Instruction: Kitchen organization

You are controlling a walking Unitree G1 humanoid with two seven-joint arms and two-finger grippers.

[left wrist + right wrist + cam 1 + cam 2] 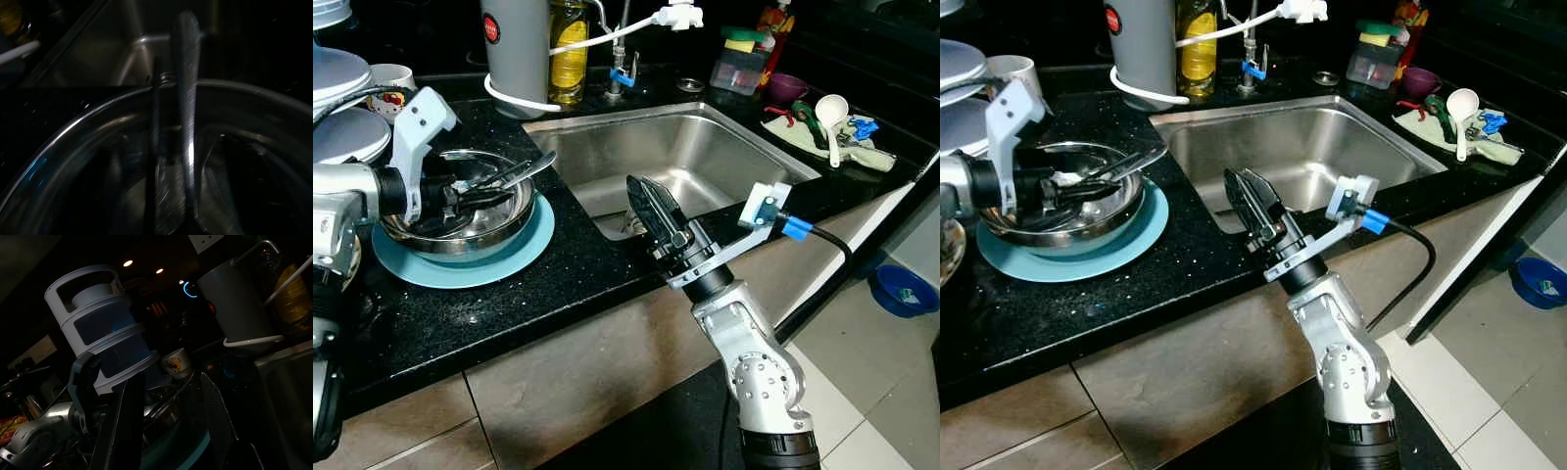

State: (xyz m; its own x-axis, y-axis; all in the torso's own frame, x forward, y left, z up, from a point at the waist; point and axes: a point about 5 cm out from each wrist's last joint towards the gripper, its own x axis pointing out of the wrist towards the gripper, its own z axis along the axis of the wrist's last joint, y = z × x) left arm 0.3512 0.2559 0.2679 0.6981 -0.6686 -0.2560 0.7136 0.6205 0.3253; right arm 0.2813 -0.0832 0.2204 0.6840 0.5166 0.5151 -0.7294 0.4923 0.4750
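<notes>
Steel bowl [470, 211] holding spoon [524, 171], blue plate [460, 259]

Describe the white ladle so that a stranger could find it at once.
Start at the steel sink and look to its right, where a pale cloth lies on the black counter. The white ladle rests on it, round bowl up, the only white utensil among green and blue items.

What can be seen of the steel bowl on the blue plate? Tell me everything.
The steel bowl is round, shallow and shiny, seemingly stainless steel. It sits upright on a light blue plate on the black counter, left of the sink. Metal cutlery lies inside it, one handle jutting over the rim toward the sink. The left gripper reaches into the bowl among the cutlery.
</notes>
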